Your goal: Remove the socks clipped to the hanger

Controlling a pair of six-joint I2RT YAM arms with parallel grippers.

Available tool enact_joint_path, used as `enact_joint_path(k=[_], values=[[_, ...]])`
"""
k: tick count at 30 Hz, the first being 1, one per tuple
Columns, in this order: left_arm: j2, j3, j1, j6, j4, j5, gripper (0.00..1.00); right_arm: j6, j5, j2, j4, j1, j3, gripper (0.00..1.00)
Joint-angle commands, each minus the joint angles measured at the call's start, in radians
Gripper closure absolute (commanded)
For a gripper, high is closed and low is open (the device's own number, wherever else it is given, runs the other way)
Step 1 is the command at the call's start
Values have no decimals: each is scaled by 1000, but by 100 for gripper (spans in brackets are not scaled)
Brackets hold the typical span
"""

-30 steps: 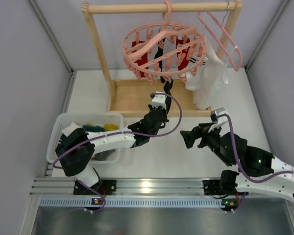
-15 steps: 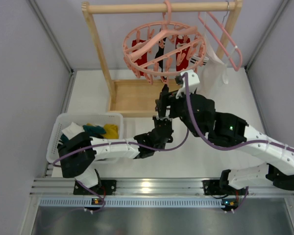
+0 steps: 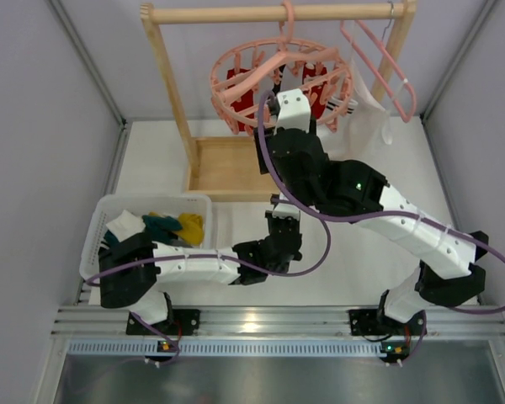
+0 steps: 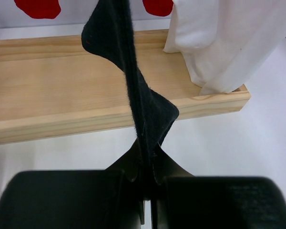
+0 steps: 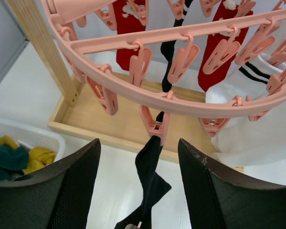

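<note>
From above I see the hanger [image 3: 219,88] on the wooden rail [image 3: 236,13], my right arm [image 3: 353,189] raised close under it and the left gripper [image 3: 283,202] low over the table. On the left wrist camera, that gripper is clenched on the lower end of the black sock [image 4: 133,90], which stretches upward. On the right wrist camera, the right gripper [image 5: 138,143] is spread wide and holds nothing. Between its fingers I can see the clip [image 5: 155,126] pinning that sock to the ring's rim.

Probably a robotics lab cell: grey partition walls [image 3: 50,126], aluminium rail [image 3: 252,321], white table [image 3: 151,160].
</note>
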Motion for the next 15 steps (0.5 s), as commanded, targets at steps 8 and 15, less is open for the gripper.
enact_joint_path(k=[8,15], values=[[-52,52,-33,65,52,-41,100,-25,-10,91,-71,-99,78,39],[-54,54,-47,75,54,-45,100,-67,86,139,-15,-109,84,46]])
